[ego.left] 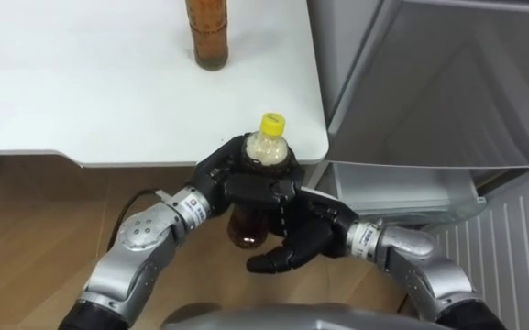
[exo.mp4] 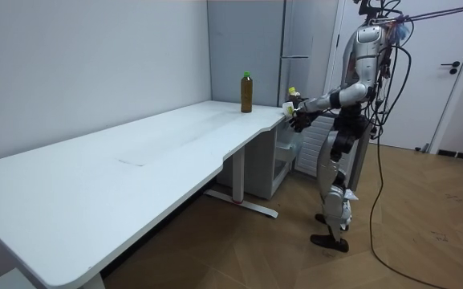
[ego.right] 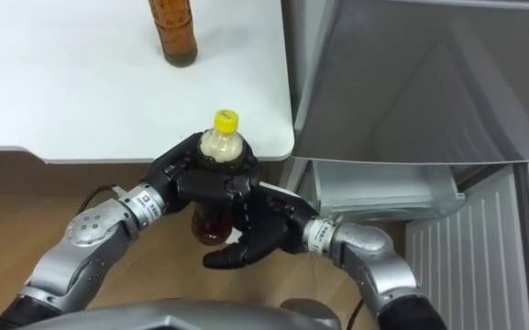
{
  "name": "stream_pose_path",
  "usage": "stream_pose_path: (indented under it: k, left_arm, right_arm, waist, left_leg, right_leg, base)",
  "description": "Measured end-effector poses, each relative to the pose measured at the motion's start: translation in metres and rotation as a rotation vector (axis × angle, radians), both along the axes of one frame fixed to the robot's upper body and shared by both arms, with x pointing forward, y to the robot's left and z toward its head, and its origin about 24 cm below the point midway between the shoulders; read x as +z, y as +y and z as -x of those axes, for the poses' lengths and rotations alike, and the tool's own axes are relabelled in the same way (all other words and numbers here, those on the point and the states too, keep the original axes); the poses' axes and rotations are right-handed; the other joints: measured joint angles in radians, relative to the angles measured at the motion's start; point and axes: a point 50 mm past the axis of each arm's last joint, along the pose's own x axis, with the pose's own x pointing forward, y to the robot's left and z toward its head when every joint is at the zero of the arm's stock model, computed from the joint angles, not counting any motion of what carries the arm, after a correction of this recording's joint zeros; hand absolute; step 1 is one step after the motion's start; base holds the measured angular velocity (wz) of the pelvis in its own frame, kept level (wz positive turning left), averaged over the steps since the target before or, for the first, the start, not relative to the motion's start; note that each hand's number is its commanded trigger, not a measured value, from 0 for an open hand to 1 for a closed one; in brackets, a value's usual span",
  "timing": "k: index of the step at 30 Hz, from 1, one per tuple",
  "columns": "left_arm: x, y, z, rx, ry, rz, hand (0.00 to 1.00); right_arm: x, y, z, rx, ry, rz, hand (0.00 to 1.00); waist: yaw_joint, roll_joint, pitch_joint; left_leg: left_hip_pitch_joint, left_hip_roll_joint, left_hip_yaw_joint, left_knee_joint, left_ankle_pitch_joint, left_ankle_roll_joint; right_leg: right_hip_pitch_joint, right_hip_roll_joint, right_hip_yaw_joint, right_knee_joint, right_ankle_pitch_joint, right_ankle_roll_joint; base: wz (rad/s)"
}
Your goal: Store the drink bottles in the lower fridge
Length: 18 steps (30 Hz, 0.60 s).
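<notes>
L arm comes in from lower left, elbow bent, forearm angled up and to the right, wrist near the table corner. My left hand (ego.left: pixel 223 179) is clamped on the yellow-cap bottle (ego.left: pixel 268 147): fingers wrapped round its shoulder and upper body from the left and across the front, cap and neck sticking up above them. Bottle is upright, held in the air just off the white table (ego.left: pixel 81 82) at its rounded corner, not resting on the top. Brown liquid shows below my fingers, and the base hangs over the wood floor (ego.left: pixel 35 229).

Further back on the table stands a 2nd brown bottle (ego.left: pixel 207 37), upright and well apart from both hands. In the room view it has a green cap.

R arm enters from lower right, forearm pointing left. My right hand (ego.left: pixel 305 236) sits just below and to the right of the held bottle's base, fingers loosely extended toward the left, not closed on anything. Can't tell if it touches the bottle bottom.

To the right is the grey fridge (ego.left: pixel 447 82). Its lower compartment (ego.left: pixel 402 188) is open and pale inside, with the ribbed inner face of a door (ego.left: pixel 512 247) at far right.

Room view: I'm standing at the table end next to the fridge, both forearms raised in front of my torso, bottle between the hands.
</notes>
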Motion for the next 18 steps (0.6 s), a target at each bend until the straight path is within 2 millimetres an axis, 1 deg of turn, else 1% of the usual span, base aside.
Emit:
stream_pose_path:
  k: [6,8,9,10,11,12,13,18]
  left_arm:
    - [-0.0022,0.0009,0.0006,0.003,0.005,-0.001,1.0]
    - [-0.0021,0.0004,0.0005,0.005,0.004,0.003,1.0]
    - [-0.0021,0.0004,0.0005,0.006,0.004,0.003,1.0]
    - [-0.002,0.0003,0.0004,0.006,0.004,0.004,1.0]
    - [-0.0015,0.0002,0.0001,0.008,-0.002,0.006,1.0]
    - [-0.0009,0.0002,-0.0001,0.009,-0.007,0.007,1.0]
    - [-0.0001,0.0003,-0.0005,0.012,-0.017,0.01,1.0]
    - [0.0024,-0.0018,-0.0012,0.027,-0.025,0.058,1.0]
  right_arm:
    - [-0.0007,0.0017,0.0006,-0.003,0.003,0.007,0.0]
    - [-0.0006,0.0015,0.0004,-0.005,0.003,0.006,0.0]
    - [-0.0006,0.0015,0.0004,-0.006,0.003,0.005,0.15]
    - [-0.0005,0.0014,0.0003,-0.008,0.003,0.003,0.55]
    - [-0.0002,0.0015,0.0001,-0.015,0.006,-0.008,0.64]
    - [0.0,0.0015,-0.0001,-0.022,0.008,-0.014,0.69]
    - [0.0003,0.0015,-0.0006,-0.033,0.011,-0.022,1.0]
    - [0.0005,-0.0005,-0.0037,-0.119,0.024,-0.036,1.0]
  waist:
    - [0.006,0.005,-0.0022]
    - [0.007,0.012,-0.0053]
    - [0.007,0.014,-0.0064]
    - [0.004,0.017,-0.0082]
    - [0.001,0.02,-0.0089]
    - [0.001,0.022,-0.0086]
    - [0.0,0.024,-0.0091]
    - [0.0,0.026,-0.0089]
  left_leg:
    - [-0.002,0.0,-0.001,0.005,0.0,0.0]
    - [-0.003,0.0,-0.001,0.005,0.0,0.0]
    - [-0.003,0.0,-0.001,0.005,0.0,0.0]
    - [-0.003,0.0,-0.001,0.005,0.0,0.0]
    - [-0.003,0.0,-0.001,0.006,0.0,0.0]
    - [-0.003,0.0,-0.001,0.006,0.0,0.0]
    - [-0.003,0.0,-0.001,0.006,0.001,0.001]
    - [-0.001,0.0,0.002,0.007,0.001,0.001]
  right_leg:
    - [0.001,-0.003,-0.001,0.0,0.0,0.0]
    - [-0.001,-0.003,-0.001,0.0,0.0,0.0]
    - [-0.001,-0.003,-0.001,0.0,0.0,0.0]
    - [0.0,-0.003,-0.002,0.0,0.0,0.0]
    - [0.0,-0.003,-0.003,0.0,0.0,0.0]
    - [0.001,-0.003,-0.004,0.0,0.0,0.0]
    - [0.001,-0.004,-0.004,0.001,0.0,0.0]
    - [0.001,-0.004,-0.004,0.002,0.0,0.0]
  base:
    - [0.0]
    - [0.0]
    - [0.0]
    - [0.0]
    - [0.0]
    - [0.0]
    - [0.0]
    - [0.0]
